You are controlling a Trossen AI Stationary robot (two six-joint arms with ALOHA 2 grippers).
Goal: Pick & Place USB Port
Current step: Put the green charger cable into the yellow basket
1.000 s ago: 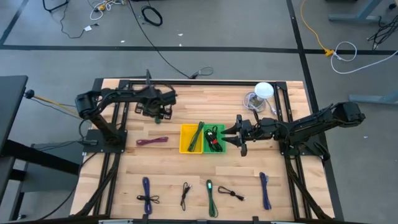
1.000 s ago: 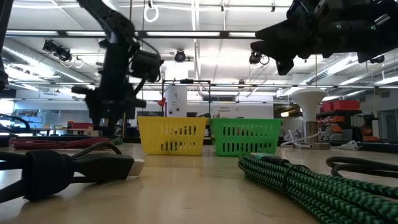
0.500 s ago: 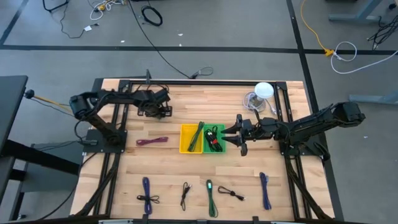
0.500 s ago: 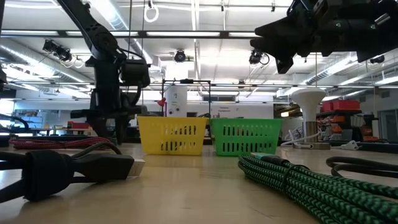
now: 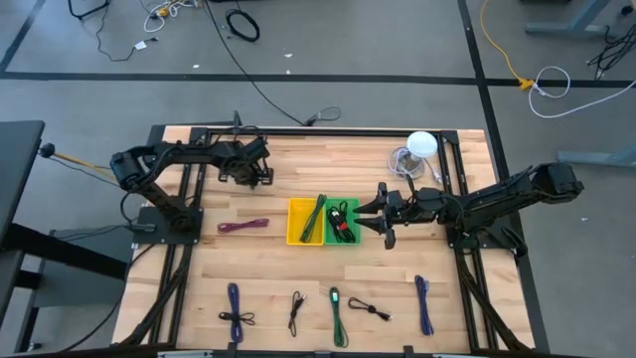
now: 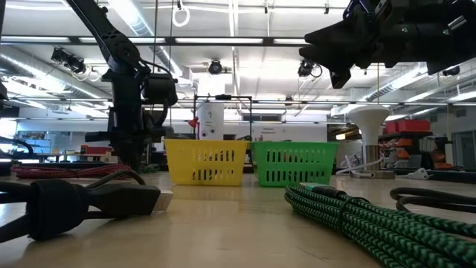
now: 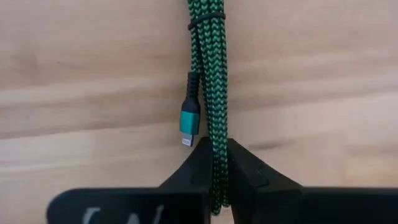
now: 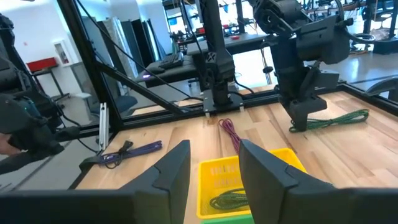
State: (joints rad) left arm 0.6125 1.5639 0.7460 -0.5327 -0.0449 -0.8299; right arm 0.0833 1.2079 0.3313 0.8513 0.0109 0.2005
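While the left arm reaches low across the far left part of the table (image 5: 298, 164), its left gripper (image 7: 211, 163) points down at the wood and its fingers (image 7: 247, 171) are pinched narrow on a green braided cable (image 7: 213, 81) — the bundled cord runs straight out from between them, lying flat on the planks, with its teal-collared plug (image 7: 189, 123) just beside the fingertips. From the right wrist view that same cable (image 8: 339, 119) trails away from the gripper along the tabletop. The right arm stretches in from the right side, held level above the table, its right gripper (image 5: 382, 218) partly open and holding nothing — poised just beside the green basket (image 5: 352, 242), which touches the yellow basket (image 5: 297, 240).
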